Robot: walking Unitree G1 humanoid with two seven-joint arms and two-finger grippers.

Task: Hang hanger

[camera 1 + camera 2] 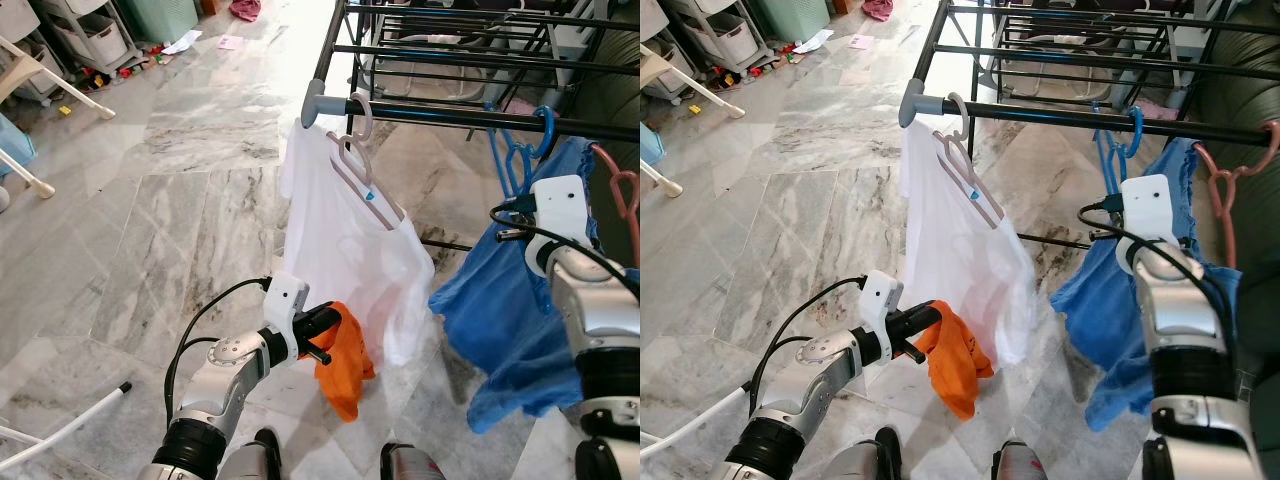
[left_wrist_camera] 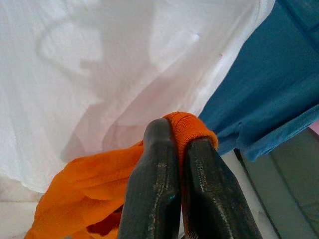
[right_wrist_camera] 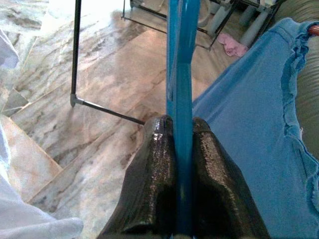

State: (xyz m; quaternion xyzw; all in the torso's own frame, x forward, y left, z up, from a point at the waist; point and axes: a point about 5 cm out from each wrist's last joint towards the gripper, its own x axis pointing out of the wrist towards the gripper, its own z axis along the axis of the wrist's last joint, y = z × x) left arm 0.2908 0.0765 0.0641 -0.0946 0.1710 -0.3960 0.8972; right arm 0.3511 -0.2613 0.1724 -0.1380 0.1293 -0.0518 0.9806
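While the right gripper [image 3: 183,164] squeezes the thin blue plastic hanger [image 3: 180,74], its hook sits on the black metal rail [image 1: 470,115] just above. Down low, the left gripper [image 2: 178,149] pinches an orange cloth [image 1: 345,365] beside the white shirt [image 1: 350,250].

No text, label, brand, number or sign is readable anywhere.

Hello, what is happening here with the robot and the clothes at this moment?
The robot is hanging laundry on a black drying rack. Its right gripper is shut on a blue hanger beside a blue garment, with the hook over the rack's bar. Its left gripper is shut on an orange cloth, held low beside a white shirt already hanging on a pale hanger.
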